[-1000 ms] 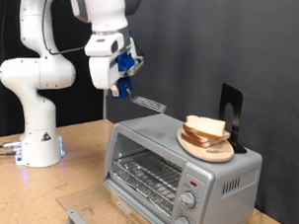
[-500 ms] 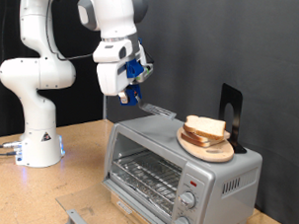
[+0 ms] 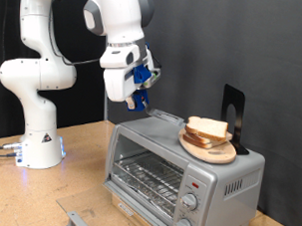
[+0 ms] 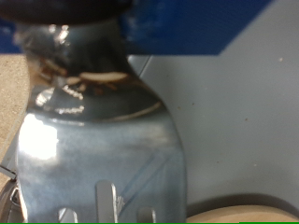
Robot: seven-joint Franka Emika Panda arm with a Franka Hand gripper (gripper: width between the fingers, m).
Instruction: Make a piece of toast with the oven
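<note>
We've got the gripper (image 3: 141, 94) over the oven (image 3: 179, 174), jaws clamped on a metal spatula (image 4: 98, 154). The bread (image 3: 208, 128) sits stacked on the plate (image 3: 208, 149) atop; oven apparently empty, toasting not begun.

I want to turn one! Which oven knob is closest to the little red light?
The upper knob, just under the red light; the other knob sits lower.

wooden plate (image 3: 212, 149) | metal spatula (image 4: 98, 149) (shiny) | black stand (image 3: 234, 114)
</note>
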